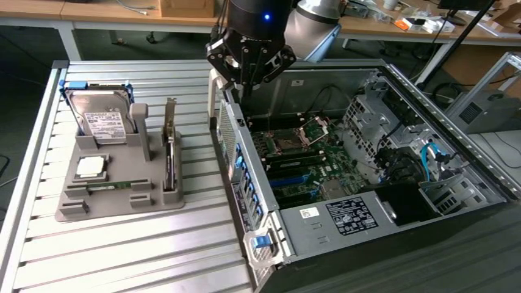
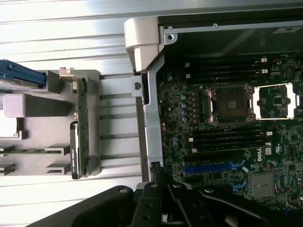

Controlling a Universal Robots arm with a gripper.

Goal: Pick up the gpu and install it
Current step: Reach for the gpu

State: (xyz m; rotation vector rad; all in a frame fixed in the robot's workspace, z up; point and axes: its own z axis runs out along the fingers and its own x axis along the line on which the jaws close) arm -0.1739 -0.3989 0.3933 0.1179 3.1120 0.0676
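Note:
The gpu (image 1: pixel 169 149) stands on edge in a slot of the grey holder (image 1: pixel 114 210), a slim dark card with a silver bracket at its far end. In the wrist view the gpu (image 2: pixel 81 127) appears edge-on as a thin green and black strip. My gripper (image 1: pixel 248 82) hangs above the rear wall of the open computer case (image 1: pixel 244 183), to the exterior view's right of the gpu and well apart from it. Its fingers (image 2: pixel 152 210) are shut and hold nothing.
The holder also carries a silver hard drive (image 1: pixel 102 122), a square processor (image 1: pixel 89 166) and a narrow memory strip (image 1: pixel 118 183). Inside the case lies the motherboard (image 1: pixel 301 159), with its open processor socket (image 2: pixel 229 105) and a blue expansion slot (image 2: pixel 213 168). Everything rests on a ribbed metal table (image 1: pixel 122 256).

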